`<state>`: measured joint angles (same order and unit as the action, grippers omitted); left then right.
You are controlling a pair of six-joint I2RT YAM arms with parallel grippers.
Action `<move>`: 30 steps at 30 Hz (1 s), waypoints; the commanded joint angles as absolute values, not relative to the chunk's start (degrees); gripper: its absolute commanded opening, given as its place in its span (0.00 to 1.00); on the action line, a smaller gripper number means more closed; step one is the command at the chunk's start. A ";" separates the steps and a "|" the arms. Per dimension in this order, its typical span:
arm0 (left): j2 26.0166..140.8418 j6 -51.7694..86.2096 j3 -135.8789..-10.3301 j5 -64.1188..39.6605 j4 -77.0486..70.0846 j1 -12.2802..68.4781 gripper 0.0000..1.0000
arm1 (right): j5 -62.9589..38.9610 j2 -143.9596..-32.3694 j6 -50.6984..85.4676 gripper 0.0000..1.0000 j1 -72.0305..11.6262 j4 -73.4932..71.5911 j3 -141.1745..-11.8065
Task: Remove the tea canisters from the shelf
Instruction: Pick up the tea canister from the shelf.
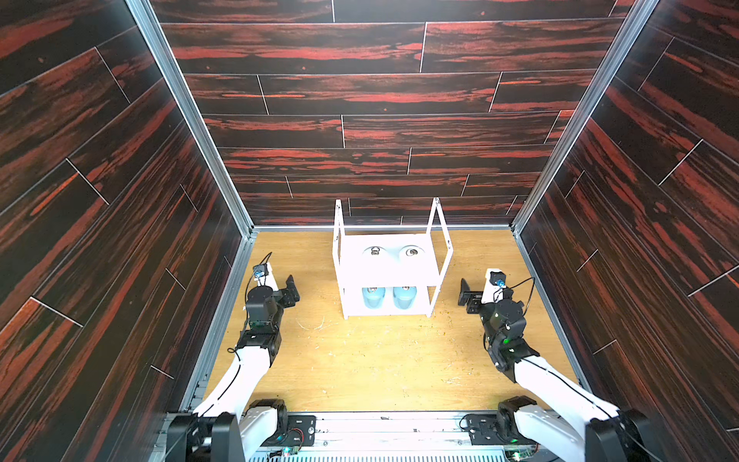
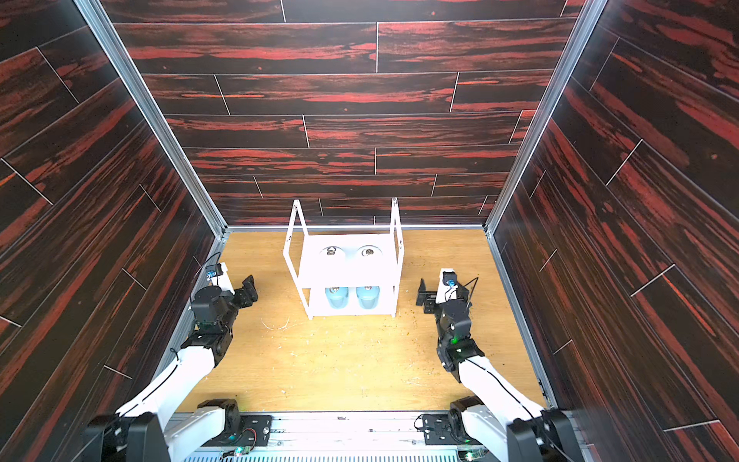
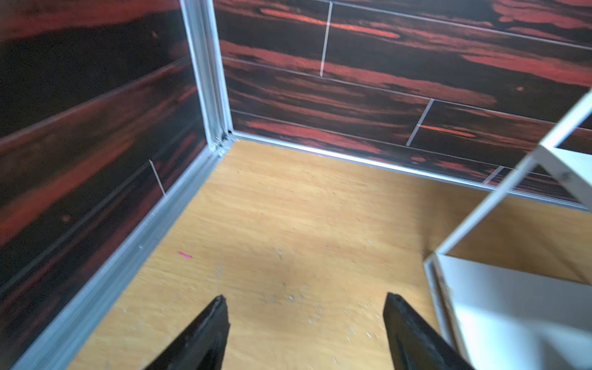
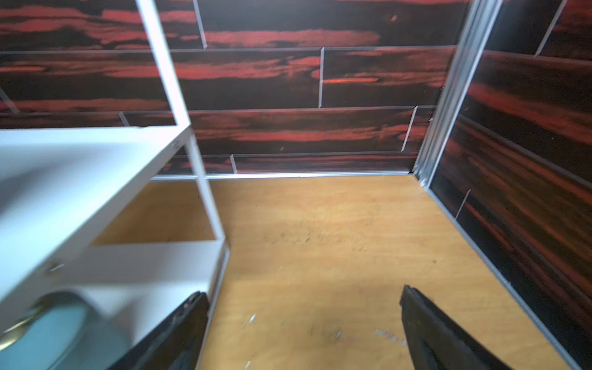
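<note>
- In both top views the room is a box: a back wall (image 1: 380, 100) and side walls (image 1: 80, 160) clad in dark planks streaked with red, joined at the corners by metal frame rails (image 1: 192, 120).
- The floor of the box is a light wood table (image 1: 380, 360), scuffed and flecked with pale scratches in front of the shelf (image 1: 384, 272).
- The shelf stands near the back wall, midway between the arms. Two white canisters (image 1: 374, 252) (image 1: 412, 252) sit side by side on its upper board, and two blue canisters (image 1: 373, 298) (image 1: 404, 297) sit side by side on the lower one.
- In a top view the left gripper (image 2: 250, 290) hangs beside the shelf's left end and the right gripper (image 2: 424, 296) beside its right end. Neither touches it.
- Left wrist view: the left gripper (image 3: 306, 298) has its jaws spread wide with only bare table (image 3: 288, 208) between them. A pink speck (image 3: 185, 255) lies near the side rail, and a corner of the shelf (image 3: 512, 304) shows at the edge.
- Right wrist view: the right gripper (image 4: 304, 291) is likewise spread and holds nothing. One finger is just beside the shelf (image 4: 80, 160), where a blue canister (image 4: 57, 333) shows, blurred, on the lower board.
</note>
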<state>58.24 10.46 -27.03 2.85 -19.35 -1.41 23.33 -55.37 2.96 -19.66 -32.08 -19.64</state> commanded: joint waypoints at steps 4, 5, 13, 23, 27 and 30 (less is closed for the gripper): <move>48.72 13.05 -26.52 -4.17 -6.23 3.42 0.83 | 28.24 -45.36 7.92 0.94 -29.08 -9.20 -23.73; 47.22 13.36 -26.29 -5.09 -5.39 4.01 0.82 | 28.77 -44.04 8.18 0.94 -30.94 -7.09 -24.33; 42.20 14.84 -26.27 -16.87 -2.48 5.58 0.81 | 24.56 -40.41 11.58 0.98 -42.63 4.84 -29.58; 43.82 16.85 -27.11 -18.96 -4.52 5.98 0.81 | 35.43 -54.00 10.90 0.98 -65.32 1.35 -38.58; 45.18 18.99 -27.90 -17.54 -4.98 5.90 0.81 | 40.14 -62.45 8.47 0.98 -70.16 -3.30 -43.30; 46.63 19.81 -28.51 -16.01 -5.45 5.89 0.81 | 41.78 -65.99 7.53 0.98 -70.39 -9.60 -43.97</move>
<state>45.78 18.37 -27.00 -17.30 -4.38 5.80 36.84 -64.51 9.23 -70.11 -3.16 -42.85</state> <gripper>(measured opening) 0.807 0.982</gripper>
